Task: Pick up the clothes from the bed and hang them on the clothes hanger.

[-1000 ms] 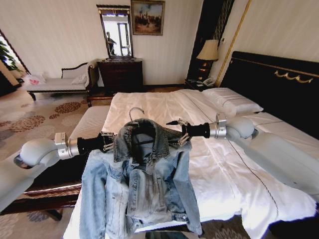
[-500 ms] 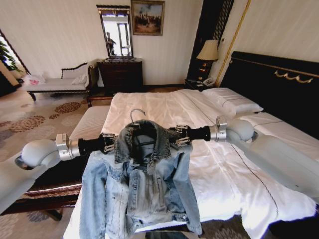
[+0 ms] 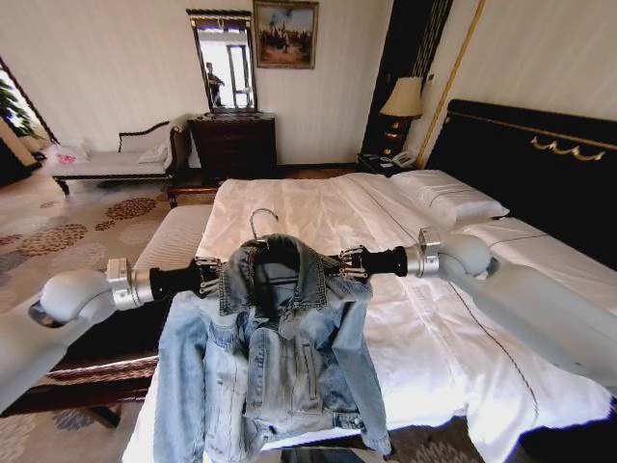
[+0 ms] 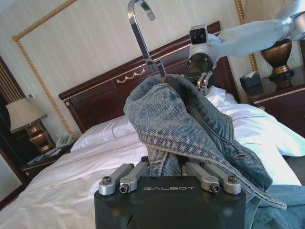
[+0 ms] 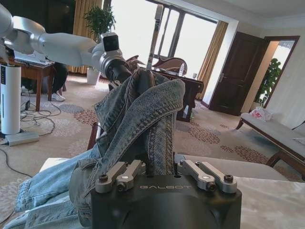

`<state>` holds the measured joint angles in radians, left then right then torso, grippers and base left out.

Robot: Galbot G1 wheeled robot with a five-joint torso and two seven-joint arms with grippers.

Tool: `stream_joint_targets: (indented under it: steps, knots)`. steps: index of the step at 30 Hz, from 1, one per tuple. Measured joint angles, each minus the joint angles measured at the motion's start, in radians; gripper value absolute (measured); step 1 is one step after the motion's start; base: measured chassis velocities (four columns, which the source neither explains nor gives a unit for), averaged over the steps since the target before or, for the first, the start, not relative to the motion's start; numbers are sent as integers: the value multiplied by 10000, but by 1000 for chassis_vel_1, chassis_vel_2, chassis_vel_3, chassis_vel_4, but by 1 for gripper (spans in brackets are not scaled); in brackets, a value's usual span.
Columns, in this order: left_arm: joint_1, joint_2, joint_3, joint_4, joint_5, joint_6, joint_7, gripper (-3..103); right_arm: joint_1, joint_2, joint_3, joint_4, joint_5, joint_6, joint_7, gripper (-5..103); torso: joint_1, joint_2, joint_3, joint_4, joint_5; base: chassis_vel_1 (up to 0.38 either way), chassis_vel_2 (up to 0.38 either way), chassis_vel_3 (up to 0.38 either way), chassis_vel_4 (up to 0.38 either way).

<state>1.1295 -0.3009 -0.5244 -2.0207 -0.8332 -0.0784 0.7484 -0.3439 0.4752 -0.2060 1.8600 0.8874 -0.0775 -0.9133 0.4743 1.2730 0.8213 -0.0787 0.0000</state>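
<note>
Right gripper (image 3: 349,262) closed in; jacket (image 3: 275,357) hangs vertical, hook (image 3: 260,219) up

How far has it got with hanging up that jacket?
Mostly done: the denim jacket is off the bed and draped over the hanger. The left gripper and right gripper hold its shoulders. Letting go is left.

You are in a fancy bedroom, maybe a hotel room, with a big white bed (image 3: 434,328) and black headboard (image 3: 540,164) on the right, a lamp (image 3: 403,99) at the top middle, and a painting (image 3: 285,33), mirror (image 3: 224,63) and sofa (image 3: 106,159) at the upper left.
</note>
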Motion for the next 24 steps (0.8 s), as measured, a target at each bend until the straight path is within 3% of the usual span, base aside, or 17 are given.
stream_joint_targets:
  steps: [6,9,10,14,16,18,21,24]
  knots:
    - [99,15,-43,-87,8,40,-404,18,-100,-32,51,24,21,45,18,23,0,0,0,1,-1,0,0,0,0]
    - [121,31,-73,-216,-4,43,-974,33,-213,-64,101,23,8,91,64,21,0,0,0,0,0,0,0,0,0]
    - [121,31,-73,-216,-4,43,-974,33,-213,-64,101,23,8,91,64,21,0,0,0,0,0,0,0,0,0]
    - [117,72,-48,-424,39,57,-1488,55,-297,-64,118,57,-38,137,293,20,0,0,0,1,1,0,0,0,0]
    - [116,73,-47,-445,40,59,-1527,55,-308,-64,120,59,-44,144,314,20,0,1,0,1,0,0,0,0,0]
    - [128,78,-73,-541,40,61,-1665,67,-477,-64,176,106,-52,189,523,20,0,0,0,1,1,0,0,0,0]
    - [157,87,-128,-593,37,60,-1725,72,-596,-65,221,141,-50,215,646,20,0,1,0,0,0,0,0,0,0]
    - [203,140,-236,-682,35,39,-1770,89,-800,-66,315,195,-35,263,852,20,0,0,0,0,0,0,0,0,0]
